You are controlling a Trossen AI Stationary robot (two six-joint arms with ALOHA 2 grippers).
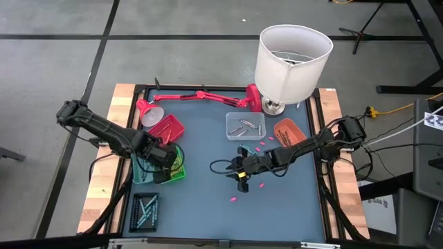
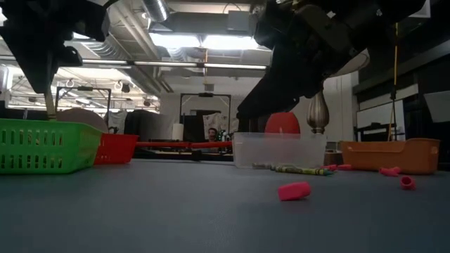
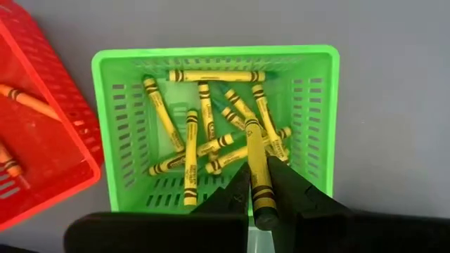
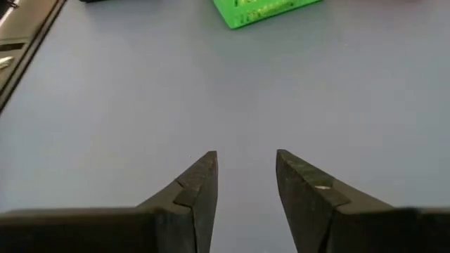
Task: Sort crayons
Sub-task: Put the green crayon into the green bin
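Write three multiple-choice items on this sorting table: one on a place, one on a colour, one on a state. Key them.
1. The left gripper hangs over:
A. the green tray
B. the clear tray
C. the lamp

2. The crayon between its fingers is:
A. red
B. blue
C. yellow

3. The right gripper is:
A. shut on a crayon
B. open and empty
C. shut on a pink bit

Key: 1 A, the left wrist view looks down into that tray; 2 C, its wrapper is yellow; 3 B, bare mat shows between its fingers.
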